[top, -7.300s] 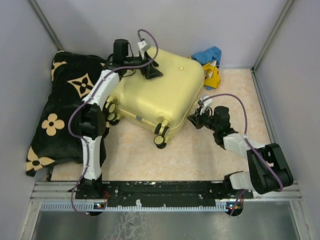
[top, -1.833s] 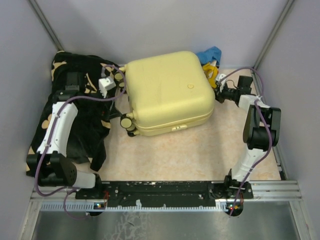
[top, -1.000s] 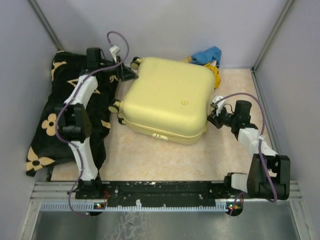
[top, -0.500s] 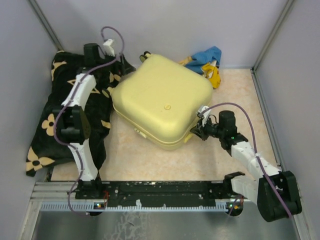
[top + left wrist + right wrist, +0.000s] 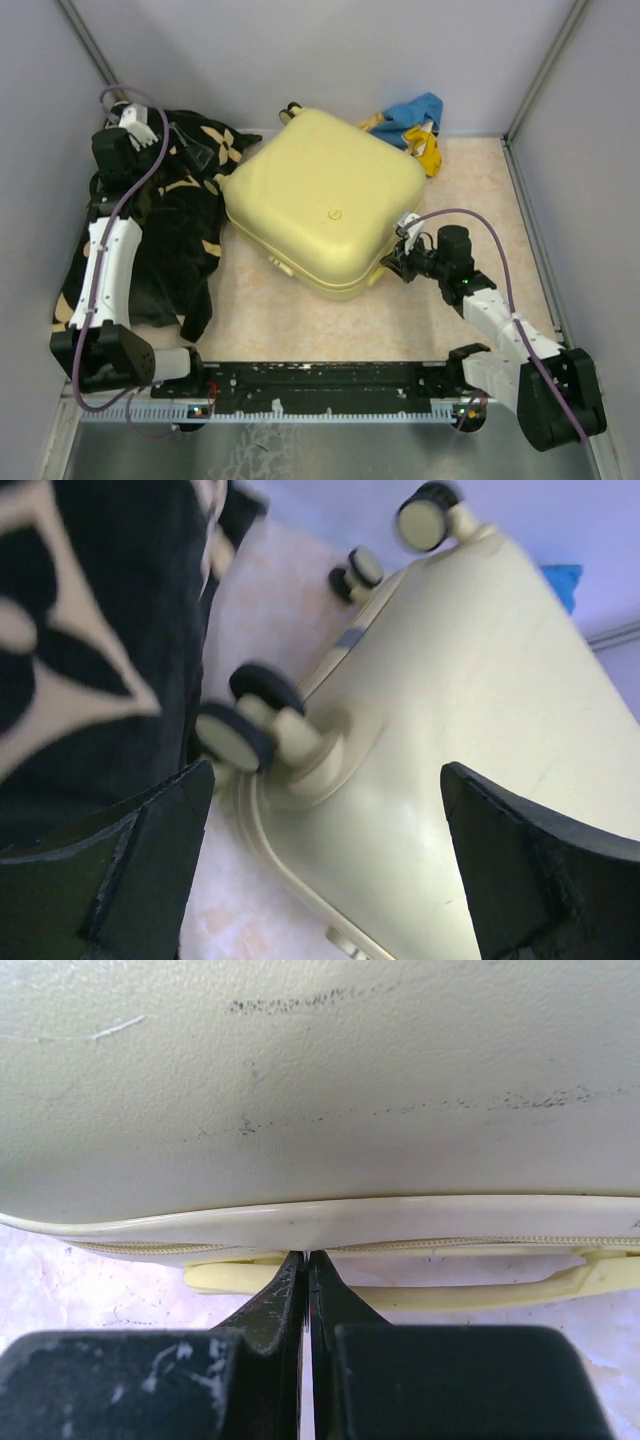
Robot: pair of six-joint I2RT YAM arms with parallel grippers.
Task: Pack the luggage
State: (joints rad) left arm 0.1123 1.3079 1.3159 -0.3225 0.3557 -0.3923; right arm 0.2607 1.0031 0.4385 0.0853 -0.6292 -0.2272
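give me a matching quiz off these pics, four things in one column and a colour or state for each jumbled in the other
Column one:
1 luggage
2 blanket
3 left gripper
4 right gripper

Column two:
a shut, tips at the yellow handle
b pale yellow, closed, lying flat
c open wide, holding nothing
d black with tan flowers

Pairs: 1-b, 2-d, 3-c, 4-a
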